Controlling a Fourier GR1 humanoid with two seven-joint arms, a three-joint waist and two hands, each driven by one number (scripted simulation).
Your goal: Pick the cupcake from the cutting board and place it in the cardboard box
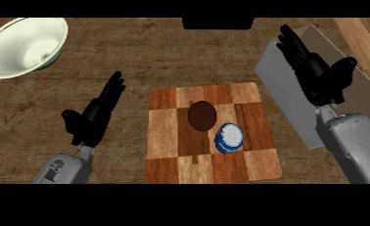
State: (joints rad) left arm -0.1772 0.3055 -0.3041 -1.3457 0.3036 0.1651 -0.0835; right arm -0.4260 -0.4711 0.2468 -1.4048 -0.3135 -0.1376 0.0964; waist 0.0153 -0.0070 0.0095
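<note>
A checkered wooden cutting board [173,164] lies in the lower middle of the head view. On it stands the cupcake [229,138], with a blue wrapper and white top, right of the board's centre. A dark brown oval object [202,115] lies just above and to its left. The cardboard box [285,85] sits at the right, its grey wall facing the board. My right hand [314,71] is open with straight fingers, raised over the box, up and right of the cupcake. My left hand [98,112] is open, left of the board, fingers up.
A large white bowl [25,46] sits at the upper left on the wooden counter. A dark block [217,23] lies at the top middle edge. A lighter wooden strip [356,32] shows at the far upper right.
</note>
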